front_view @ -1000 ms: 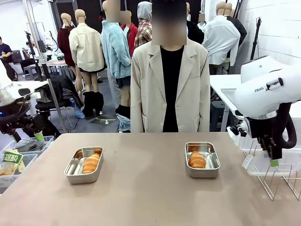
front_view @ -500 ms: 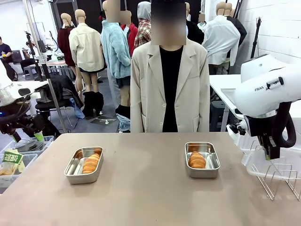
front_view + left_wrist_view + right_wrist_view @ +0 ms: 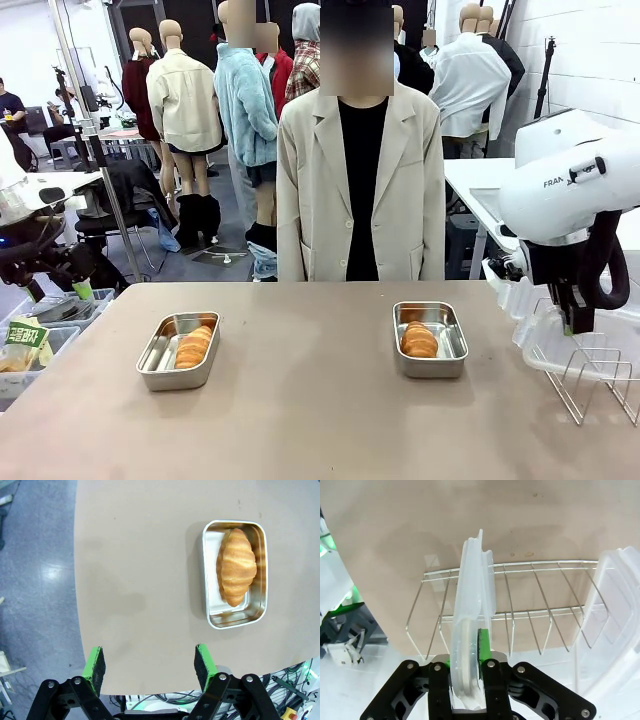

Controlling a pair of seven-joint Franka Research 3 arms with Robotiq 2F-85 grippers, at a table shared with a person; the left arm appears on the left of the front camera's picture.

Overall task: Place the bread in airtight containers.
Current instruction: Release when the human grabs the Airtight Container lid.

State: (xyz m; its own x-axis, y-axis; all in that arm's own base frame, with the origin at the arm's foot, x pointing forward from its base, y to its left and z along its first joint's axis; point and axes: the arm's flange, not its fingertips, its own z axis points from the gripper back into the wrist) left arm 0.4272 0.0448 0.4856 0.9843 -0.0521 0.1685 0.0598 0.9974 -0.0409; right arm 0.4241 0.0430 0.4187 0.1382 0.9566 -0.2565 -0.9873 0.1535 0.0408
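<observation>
The front view takes in both boxes on the counter point(image 3: 320, 420). The left container point(image 3: 165, 380) and the right container point(image 3: 430, 368) sit well apart, both uncovered, and a person point(image 3: 360, 190) stands at the far side. The left roll point(image 3: 193, 346) lies inside the left container. Its long axis follows the box's length, running away from the robot and tipped slightly to the right. The right roll point(image 3: 419, 340) sits in the near left part of the right container, its long axis also along the box.

The left wrist view looks straight down on the left container and makes that roll's shape plain. Its tapered ends point at the short walls and its body lies toward one long wall. The left pincer point(image 3: 150, 661) stands wide, nothing between its green pads, near the counter's edge.

The right wrist view shows the grip that the front view leaves unclear. The right pincer point(image 3: 472, 652) is clamped on a clear lid point(image 3: 472, 590), seen edge-on over the wire rack point(image 3: 530, 615). Whether the lid touches the wires I cannot tell. A second clear piece point(image 3: 612, 605), lid-like, stands at the rack's end.
</observation>
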